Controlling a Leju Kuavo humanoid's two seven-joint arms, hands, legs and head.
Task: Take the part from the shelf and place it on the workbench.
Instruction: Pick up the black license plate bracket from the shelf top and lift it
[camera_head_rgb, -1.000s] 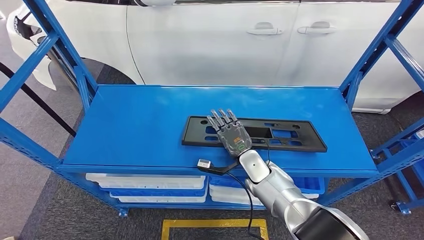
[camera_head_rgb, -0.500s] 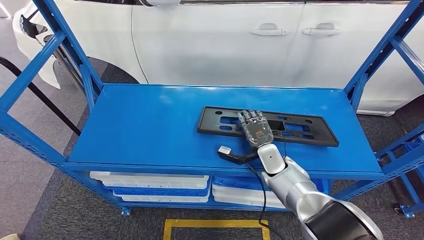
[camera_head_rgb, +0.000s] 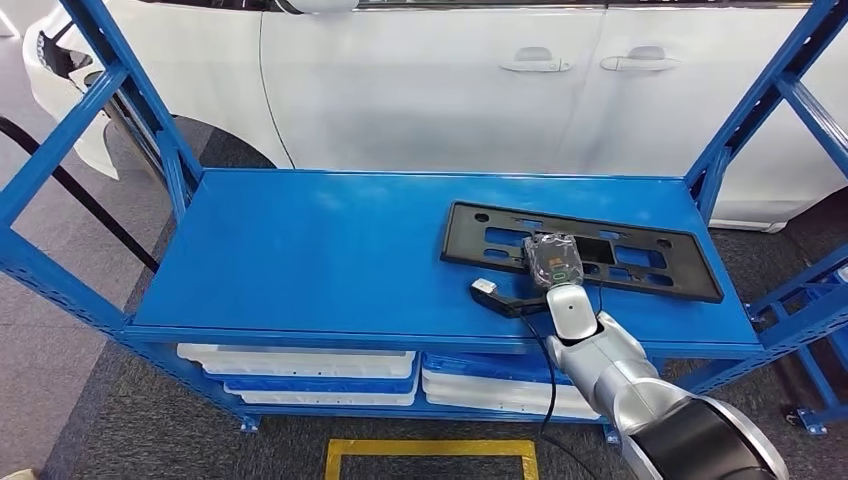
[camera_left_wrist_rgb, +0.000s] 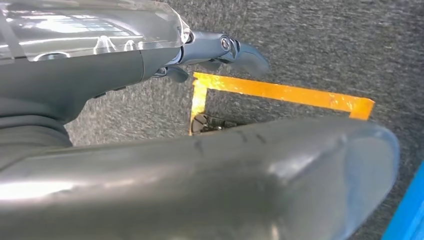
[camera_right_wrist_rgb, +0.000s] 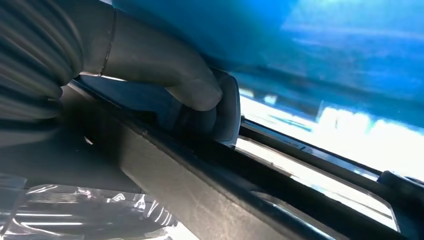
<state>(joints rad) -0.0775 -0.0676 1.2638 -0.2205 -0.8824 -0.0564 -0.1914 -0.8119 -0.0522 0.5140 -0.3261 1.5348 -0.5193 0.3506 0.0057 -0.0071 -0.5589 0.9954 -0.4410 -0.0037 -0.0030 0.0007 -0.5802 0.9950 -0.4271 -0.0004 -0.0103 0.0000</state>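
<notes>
Head view is showing the right hand (camera_head_rgb: 553, 262) resting on the middle of the part (camera_head_rgb: 640, 261), a long black perforated panel, with its fingers curling down through or over one of the cut-outs. Right wrist view is giving the closer look: the thick thumb (camera_right_wrist_rgb: 165, 75) is pressing against the underside edge of the part (camera_right_wrist_rgb: 210, 185) while the darker fingers are wrapping the other face, so the hand is clamping on the part rather than merely lying on it. A small wrist camera on a black bracket (camera_head_rgb: 497, 296) is sticking out beside the wrist, just above the shelf's front lip.

The part itself is still lying on the blue top deck of the shelf (camera_head_rgb: 300, 260), toward its right end and slightly skewed; whether any edge is lifting off the deck I cannot tell. The left hand (camera_left_wrist_rgb: 220, 50) is hanging low over grey carpet and a strip of yellow floor tape (camera_left_wrist_rgb: 280, 92), fingers curling loosely with nothing in them.

Judging from this, the grasp is being secured and little more: the lift off the shelf, the turn to the workbench and the setting-down are all still waiting. White bins (camera_head_rgb: 300, 365) are sitting on the lower shelf level, and a white car (camera_head_rgb: 430, 80) is standing behind.
</notes>
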